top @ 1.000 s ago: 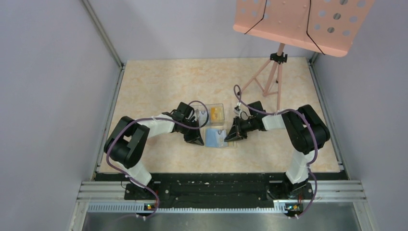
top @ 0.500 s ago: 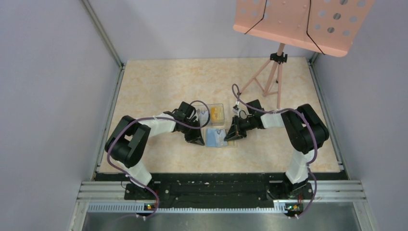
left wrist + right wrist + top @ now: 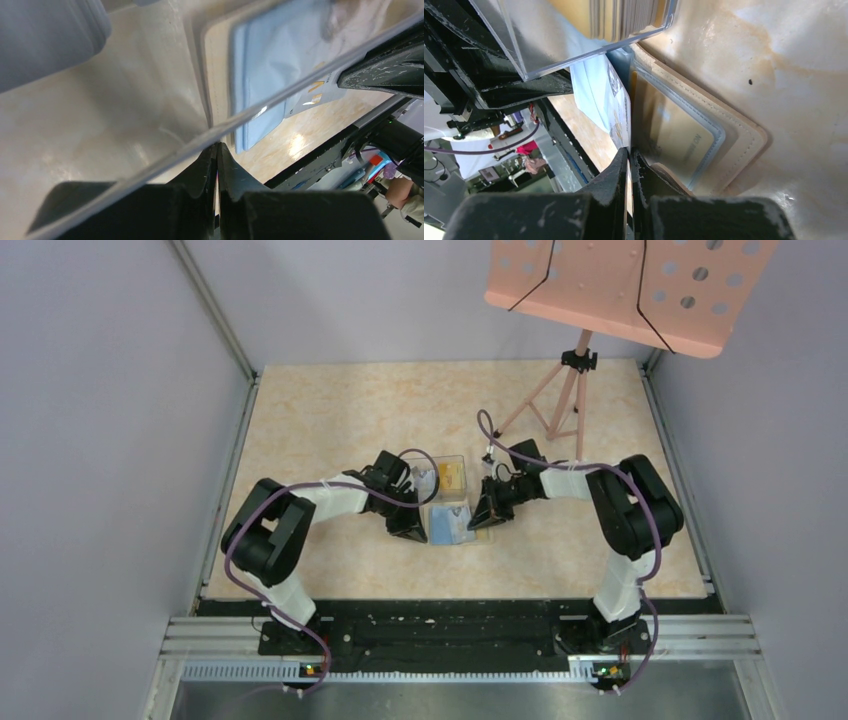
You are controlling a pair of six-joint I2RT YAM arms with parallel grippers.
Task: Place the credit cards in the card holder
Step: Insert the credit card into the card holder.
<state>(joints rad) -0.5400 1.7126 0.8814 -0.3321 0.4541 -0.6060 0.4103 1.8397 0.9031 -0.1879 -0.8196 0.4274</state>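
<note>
The card holder lies open, light blue inside, between my grippers. My right gripper is shut on a white credit card with bluish marks, held on edge over the holder's tan right half; a clear pocket there shows a card. My left gripper is shut at the holder's left edge, whose tan border runs into the fingertips. The blue inside and the white card show beyond them. Yellow-orange cards stand in the clear box.
The clear box touches the holder's far edge; its wall crosses the left wrist view and hangs over the right wrist view. A pink music stand's tripod stands at the far right. Grey walls close in both sides.
The right gripper with the white card has edged slightly away from me along the holder's right side. The left gripper and the holder have stayed in place.
</note>
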